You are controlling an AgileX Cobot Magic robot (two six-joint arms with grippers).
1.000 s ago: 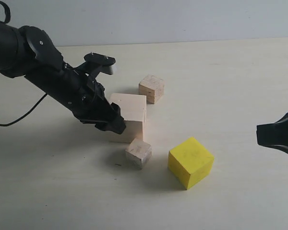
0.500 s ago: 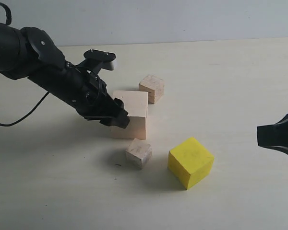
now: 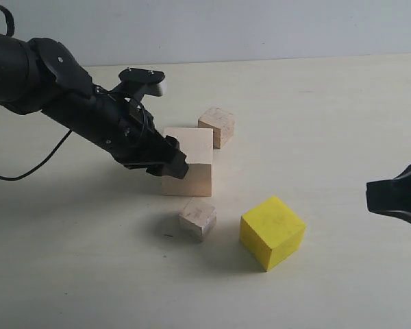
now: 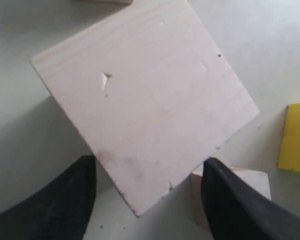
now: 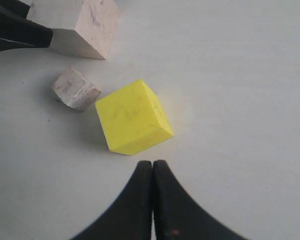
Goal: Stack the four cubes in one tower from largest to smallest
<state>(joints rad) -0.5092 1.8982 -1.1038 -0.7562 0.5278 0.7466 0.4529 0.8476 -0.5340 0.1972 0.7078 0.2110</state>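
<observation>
Left claw (image 4: 149, 165): part open at the large pale wooden cube (image 3: 190, 161). Both black fingers (image 4: 65, 205) are on either side of a corner of the cube, which sits turned at an angle between them. Whether its base rests on the pale table (image 3: 329, 103) or is raised just clear of it cannot be told.

Small greyish wooden cube (image 3: 197, 218): on the table just beside the left claw's fingertips, on the side nearer the front edge, apart from the large cube.

Small pale wooden cube (image 3: 216, 127): on the table beyond the large cube, on the side away from the left claw and close to that cube's far corner. Contact cannot be confirmed.

Right claw (image 5: 152, 165): fully closed, fingers pressed together, holding nothing, well above the table's right side.

Medium bright yellow cube (image 3: 272, 232): on the table just ahead of the right claw's tips, not touching them, between the two claws.

No cube rests on another.
</observation>
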